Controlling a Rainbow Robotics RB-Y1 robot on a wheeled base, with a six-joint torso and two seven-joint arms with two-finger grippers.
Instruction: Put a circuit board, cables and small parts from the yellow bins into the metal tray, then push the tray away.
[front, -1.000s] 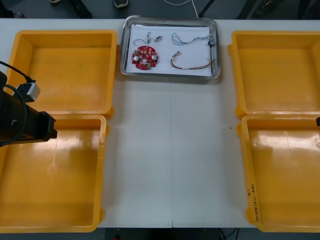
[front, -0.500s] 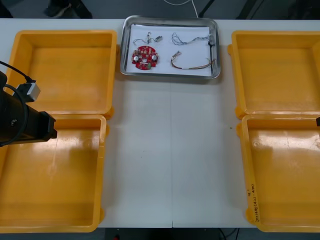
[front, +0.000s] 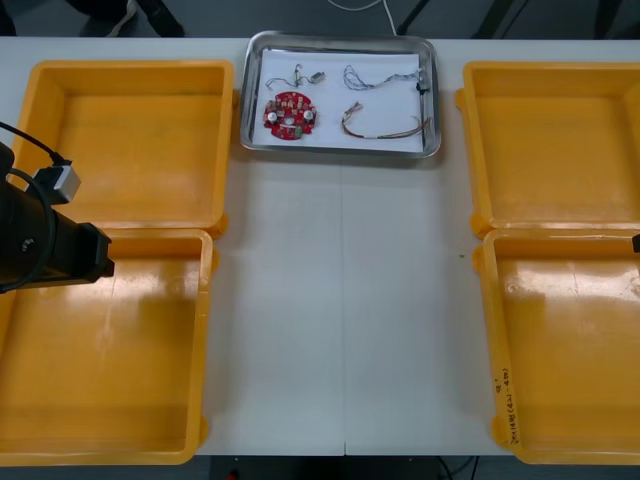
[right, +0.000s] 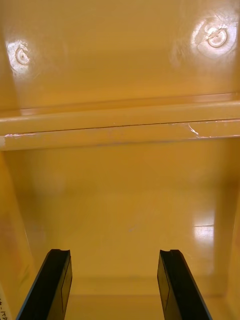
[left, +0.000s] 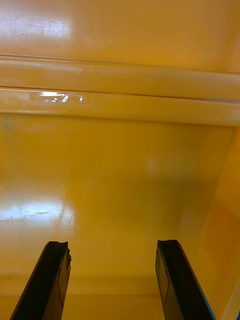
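Observation:
The metal tray (front: 340, 151), white inside, stands at the table's far edge, between the far bins. In it lie a round red circuit board (front: 288, 113), a twisted blue and white cable (front: 364, 76), a red and yellow cable (front: 386, 126), a black cable (front: 424, 84) and small metal parts (front: 314, 75). My left arm (front: 45, 248) hangs over the seam of the two left bins. Its gripper (left: 111, 245) is open above a bare orange bin floor (left: 115, 190). My right gripper (right: 114, 252) is open too, over the bare floor (right: 125, 215) of a right bin.
Two yellow bins stand at each side: far left (front: 130, 140), near left (front: 100, 350), far right (front: 555, 140), near right (front: 570, 350). A bare strip of table (front: 340, 300) runs between them, from the tray to the near edge.

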